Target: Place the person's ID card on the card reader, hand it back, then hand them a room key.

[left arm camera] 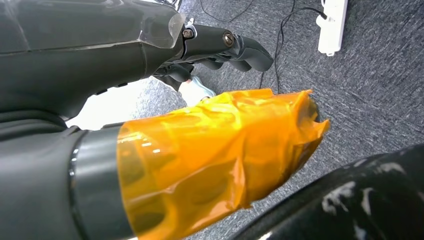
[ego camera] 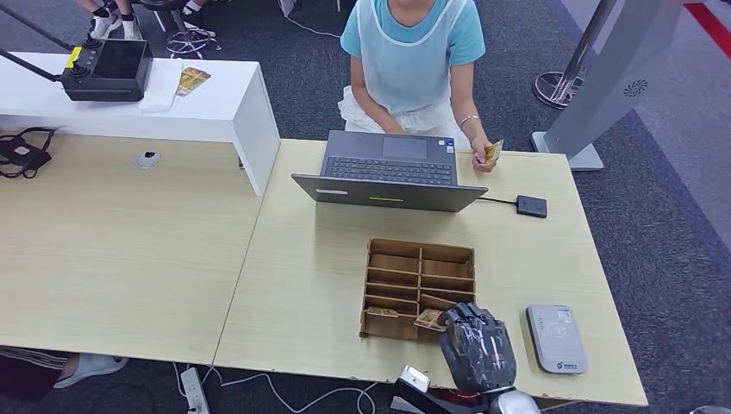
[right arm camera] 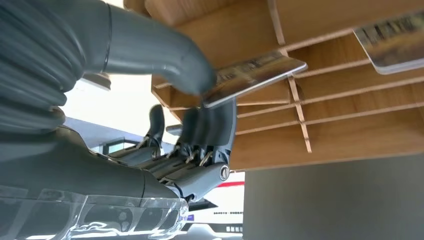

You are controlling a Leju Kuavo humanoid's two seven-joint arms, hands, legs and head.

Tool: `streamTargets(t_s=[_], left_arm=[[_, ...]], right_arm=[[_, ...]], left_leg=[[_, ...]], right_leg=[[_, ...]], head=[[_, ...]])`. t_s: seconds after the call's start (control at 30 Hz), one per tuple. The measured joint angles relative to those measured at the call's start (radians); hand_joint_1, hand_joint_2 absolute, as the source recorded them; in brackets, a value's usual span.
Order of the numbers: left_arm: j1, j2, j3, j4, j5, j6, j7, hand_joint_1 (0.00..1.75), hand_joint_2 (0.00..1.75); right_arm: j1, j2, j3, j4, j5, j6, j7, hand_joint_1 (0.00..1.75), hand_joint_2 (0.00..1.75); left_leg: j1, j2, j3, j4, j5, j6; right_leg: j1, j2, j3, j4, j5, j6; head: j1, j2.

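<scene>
My right hand [ego camera: 477, 345] is at the near right corner of the wooden card box [ego camera: 420, 259]. Its thumb and fingers pinch a room key card [ego camera: 428, 319] at the box's front compartment; in the right wrist view the card [right arm camera: 255, 75] sits between the grey thumb and the dark fingers [right arm camera: 210, 125]. Another card [right arm camera: 395, 42] lies in a neighbouring slot. The person across the table holds a yellowish card [ego camera: 493, 152] beside the laptop. The grey-white card reader [ego camera: 556, 338] lies right of my hand, bare on top. My left hand [left arm camera: 150, 100] hangs over the floor, its thumb [left arm camera: 215, 150] wrapped in orange tape, holding nothing.
An open laptop [ego camera: 390, 172] stands between the box and the person. A small black device [ego camera: 532, 205] on a cable lies at its right. A white shelf [ego camera: 224, 103] with a controller [ego camera: 108, 69] stands at the back left. A power strip [left arm camera: 332, 25] lies on the carpet.
</scene>
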Motion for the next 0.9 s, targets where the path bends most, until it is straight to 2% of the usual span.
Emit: streamTargets(t_s=[0.63,0.73,0.9], left_arm=[[0.0,-0.002,0.0,0.0,0.0,-0.008,0.002,0.0,0.0],[0.0,-0.003,0.0,0.0,0.0,-0.01,0.003,0.0,0.0],[0.0,-0.005,0.0,0.0,0.0,-0.01,0.009,0.0,0.0]], right_arm=[[-0.015,0.055,-0.002,-0.006,0.044,-0.015,-0.005,1.75,1.75],[-0.014,0.07,-0.011,-0.016,-0.001,-0.023,-0.042,1.75,1.75],[-0.005,0.106,-0.047,-0.06,-0.175,-0.028,-0.137,1.75,1.75]], left_leg=[[0.0,0.0,0.0,0.0,0.0,0.0],[0.0,0.0,0.0,0.0,0.0,0.0],[0.0,0.0,0.0,0.0,0.0,0.0]], right_leg=[[0.0,0.0,0.0,0.0,0.0,0.0],[0.0,0.0,0.0,0.0,0.0,0.0],[0.0,0.0,0.0,0.0,0.0,0.0]], head=[[0.0,0.0],[0.0,0.0],[0.0,0.0]])
